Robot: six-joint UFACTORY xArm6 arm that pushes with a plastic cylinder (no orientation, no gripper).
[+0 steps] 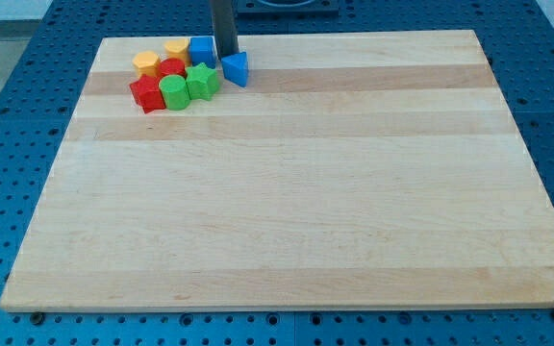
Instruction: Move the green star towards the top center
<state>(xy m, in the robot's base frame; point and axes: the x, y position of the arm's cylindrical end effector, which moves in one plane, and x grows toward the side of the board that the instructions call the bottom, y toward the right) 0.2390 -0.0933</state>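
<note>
Taking the green star (202, 80) as landmark, near the table's (287, 211) top-left corner: the green cylinder (173, 92) and then the red star (146, 94) lie to its left, the blue triangular block (236, 68) sits just right, and my tip (226, 57), a bare rod tool holding nothing, stands just beyond it, seemingly poorly placed for pushing rightward.

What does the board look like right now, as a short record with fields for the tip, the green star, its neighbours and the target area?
tip: my tip sits between the blue cube and the blue triangular block
green star: in the cluster at the view's top left
neighbours: green cylinder, red star, red block, yellow blocks
target: top centre lies to the star's right on the wooden board
</note>
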